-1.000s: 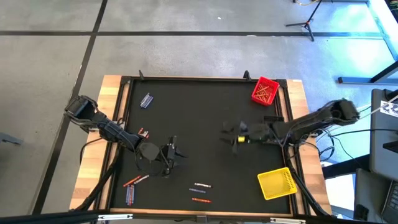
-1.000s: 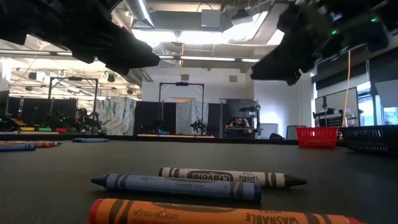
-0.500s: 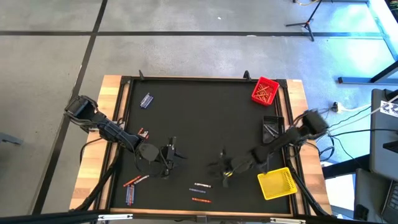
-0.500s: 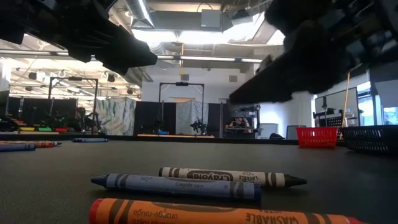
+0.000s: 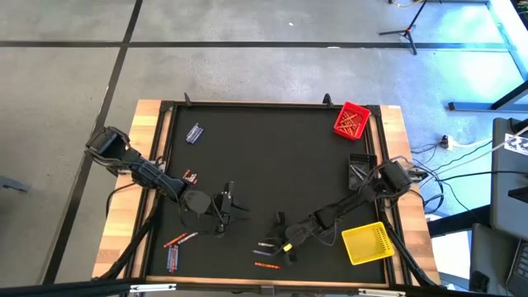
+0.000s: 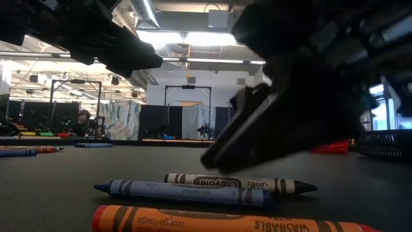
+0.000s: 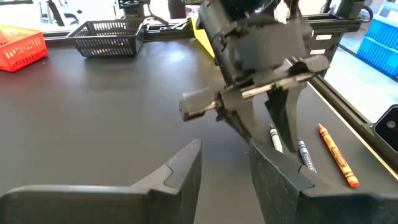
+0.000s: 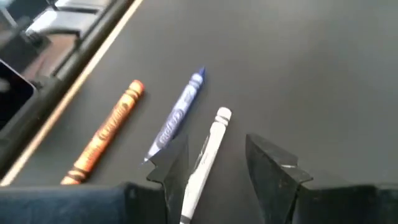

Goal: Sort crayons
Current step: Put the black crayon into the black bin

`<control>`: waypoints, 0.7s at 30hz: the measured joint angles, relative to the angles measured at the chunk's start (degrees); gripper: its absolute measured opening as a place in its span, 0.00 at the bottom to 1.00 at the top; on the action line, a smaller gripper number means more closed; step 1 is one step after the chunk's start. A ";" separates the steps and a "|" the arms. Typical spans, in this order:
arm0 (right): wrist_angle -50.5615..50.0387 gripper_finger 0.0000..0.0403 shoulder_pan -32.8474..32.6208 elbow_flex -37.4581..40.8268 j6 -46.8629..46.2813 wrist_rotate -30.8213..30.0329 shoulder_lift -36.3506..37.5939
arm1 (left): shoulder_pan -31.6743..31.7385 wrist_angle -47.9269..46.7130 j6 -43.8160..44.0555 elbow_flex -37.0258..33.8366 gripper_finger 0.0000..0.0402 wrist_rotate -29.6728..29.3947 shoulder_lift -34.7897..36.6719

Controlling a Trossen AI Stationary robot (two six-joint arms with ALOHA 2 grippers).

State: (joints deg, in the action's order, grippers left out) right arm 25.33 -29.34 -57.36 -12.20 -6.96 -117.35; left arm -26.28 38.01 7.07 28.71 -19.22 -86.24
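Three crayons lie flat near the table's front edge: a grey-white one point(image 8: 210, 144), a blue one point(image 8: 178, 112) and an orange one point(image 8: 107, 134); the low view shows them as grey-white point(image 6: 239, 183), blue point(image 6: 183, 192) and orange point(image 6: 225, 221). My right gripper point(image 8: 214, 148) hangs open just over them point(image 5: 279, 234), slanting down, one finger on either side of the grey-white crayon, touching nothing. My left gripper point(image 5: 228, 205) waits open and empty left of centre point(image 7: 224, 163). More crayons point(image 5: 179, 240) lie at the front left.
A red bin point(image 5: 351, 120) with crayons stands at the far right corner. A yellow bin point(image 5: 367, 243) is at the near right and a black basket point(image 5: 360, 168) at the right edge. A blue item point(image 5: 194, 133) lies far left. A raised rim point(image 5: 247, 105) frames the black mat.
My right gripper has swept from the table's right middle toward the near edge and leftward, sinking and tipping further down, and now hangs over the three front crayons. Its finger gap looks unchanged. The crayons have not moved.
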 joint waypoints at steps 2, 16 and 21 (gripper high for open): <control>-0.45 0.39 0.03 -0.01 -1.17 0.02 -0.61 | 0.00 -0.01 0.00 0.00 0.31 0.00 0.00; -3.43 0.16 0.15 -0.18 -0.64 -3.04 -0.80 | 0.00 0.03 -0.01 0.00 0.31 0.00 0.00; -3.98 0.04 0.15 -0.18 0.12 -3.98 -0.76 | 0.00 0.07 -0.01 0.00 0.31 0.00 0.00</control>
State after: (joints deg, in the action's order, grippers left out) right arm 21.34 -29.19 -57.54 -12.08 -10.93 -118.11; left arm -26.28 38.08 7.06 28.71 -19.22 -86.24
